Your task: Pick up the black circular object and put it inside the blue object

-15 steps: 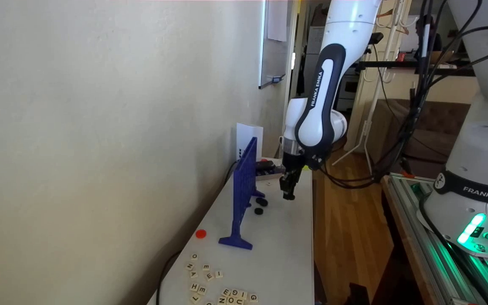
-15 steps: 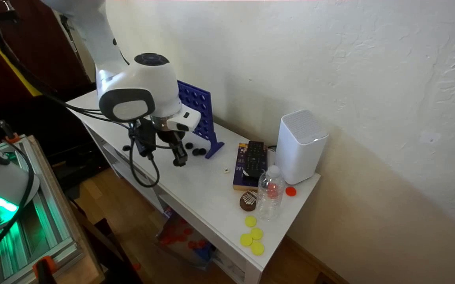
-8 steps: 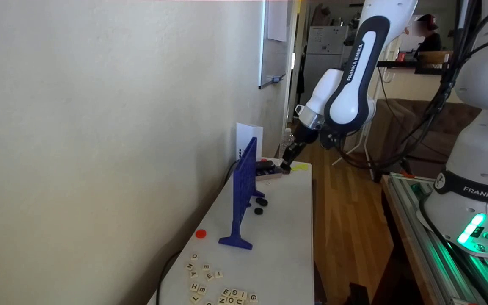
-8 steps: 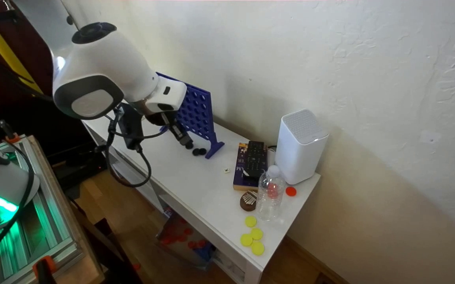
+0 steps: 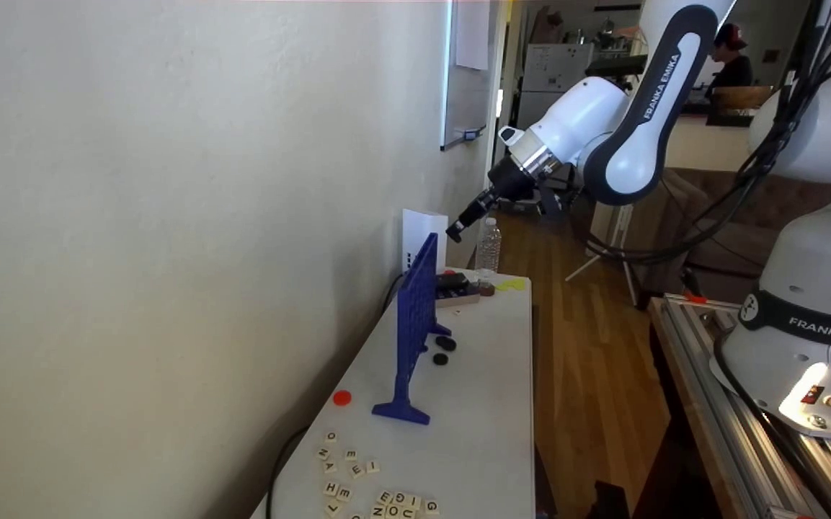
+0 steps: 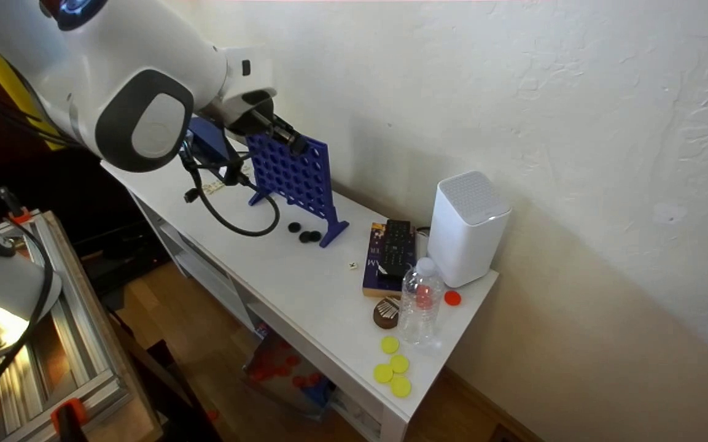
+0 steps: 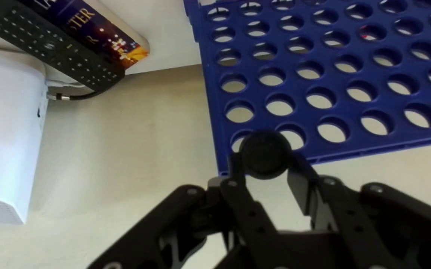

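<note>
I see slanted jaws pinching a black disc at seven o'clock of the blue rack in the wrist view, a tilt that could make it clip the rack's edge and tumble onto the worktop.

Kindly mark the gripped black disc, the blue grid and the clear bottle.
Black disc (image 7: pixel 266 154), wrist view, face centre.
Blue grid (image 7: pixel 335 80), wrist view, lattice between four holes.
Clear bottle (image 6: pixel 419 317), in an exterior view, lower body.

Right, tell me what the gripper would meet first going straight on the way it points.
With the held black disc leading, the gripper would most likely meet the blue Connect Four grid near a top corner, though depth is unclear.
</note>
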